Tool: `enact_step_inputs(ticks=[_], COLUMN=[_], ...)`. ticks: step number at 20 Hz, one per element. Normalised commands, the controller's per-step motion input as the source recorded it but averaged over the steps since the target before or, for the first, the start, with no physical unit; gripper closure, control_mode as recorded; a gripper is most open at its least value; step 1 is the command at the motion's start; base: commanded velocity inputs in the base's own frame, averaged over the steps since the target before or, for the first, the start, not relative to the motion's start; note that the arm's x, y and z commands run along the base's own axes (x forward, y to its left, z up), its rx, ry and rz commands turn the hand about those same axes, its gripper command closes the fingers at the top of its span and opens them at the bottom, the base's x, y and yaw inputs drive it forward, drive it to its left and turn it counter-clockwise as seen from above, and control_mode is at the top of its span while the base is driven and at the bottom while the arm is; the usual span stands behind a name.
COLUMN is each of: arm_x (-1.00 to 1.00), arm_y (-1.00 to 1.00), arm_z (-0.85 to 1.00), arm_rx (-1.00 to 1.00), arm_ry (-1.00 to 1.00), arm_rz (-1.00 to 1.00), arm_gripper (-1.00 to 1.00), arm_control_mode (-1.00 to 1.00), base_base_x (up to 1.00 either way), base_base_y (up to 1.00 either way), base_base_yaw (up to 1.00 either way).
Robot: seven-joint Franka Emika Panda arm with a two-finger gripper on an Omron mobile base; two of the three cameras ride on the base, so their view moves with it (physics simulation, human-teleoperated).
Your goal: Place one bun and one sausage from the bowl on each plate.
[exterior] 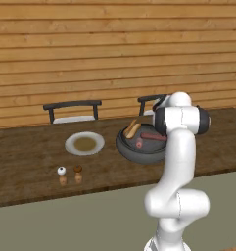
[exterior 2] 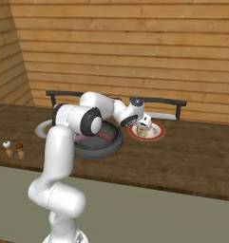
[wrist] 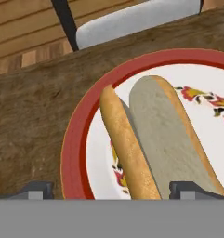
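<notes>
Over the red-rimmed plate [exterior 2: 156,134] at the right of the table, the gripper [exterior 2: 143,128] hangs with its jaws spread wide and nothing between them. Seen from the hand, its two dark fingertips [wrist: 185,190] stand far apart at the bottom, either side of a split bun [wrist: 155,135] that lies on this plate [wrist: 76,148], cut face up, free of both tips. A painted motif marks the plate's white centre.

Just left of it in the right base view sits the dark bowl [exterior 2: 106,147], partly hidden by the arm, with a sausage [exterior 2: 104,136] showing inside. From the left base view the bowl [exterior: 134,152] holds a second bun [exterior: 132,129] leaning on its far rim and two sausages, one long [exterior: 153,137] and one seen end on [exterior: 139,144].

Further left on the table [exterior: 26,157], apart from the bowl, lies the white plate [exterior: 84,143] with a brownish centre, nothing on it. Nearer the front edge stand two small shakers, one white-topped [exterior: 62,175], one brown-topped [exterior: 78,173], just beside each other.

Behind the table are two dark chairs [exterior: 73,111] with pale seats, against a wooden plank wall [exterior: 114,49].
</notes>
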Motion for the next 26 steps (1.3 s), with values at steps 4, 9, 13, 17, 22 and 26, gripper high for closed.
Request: enact_step_inputs(ticks=[4, 9, 13, 17, 22, 26], arm_x=[0.23, 0.08, 0.02, 0.07, -0.03, -0.11], arm_y=[0.0, -0.04, -0.08, 0.0, 0.0, -0.01], arm_z=[-0.17, 0.63, 0.86, -0.04, -0.55, -0.79], arm_rx=[0.06, 0.09, 0.03, 0.0, 0.0, 0.0], arm_ry=[-0.24, -0.1, -0.02, -0.27, -0.58, -0.19], arm_rz=[-0.05, -0.11, -0.08, 0.01, 0.11, 0.07], arm_gripper=[-1.0, -1.0, -1.0, -1.0, -1.0, -1.0], arm_control_mode=[-1.0, -1.0, -1.0, -1.0, -1.0, -1.0], base_base_x=[0.0, 0.0, 0.0, 0.0, 0.0, 0.0], base_base_y=[0.0, 0.0, 0.0, 0.0, 0.0, 0.0], base_base_yaw=[0.0, 0.0, 0.0, 0.0, 0.0, 0.0])
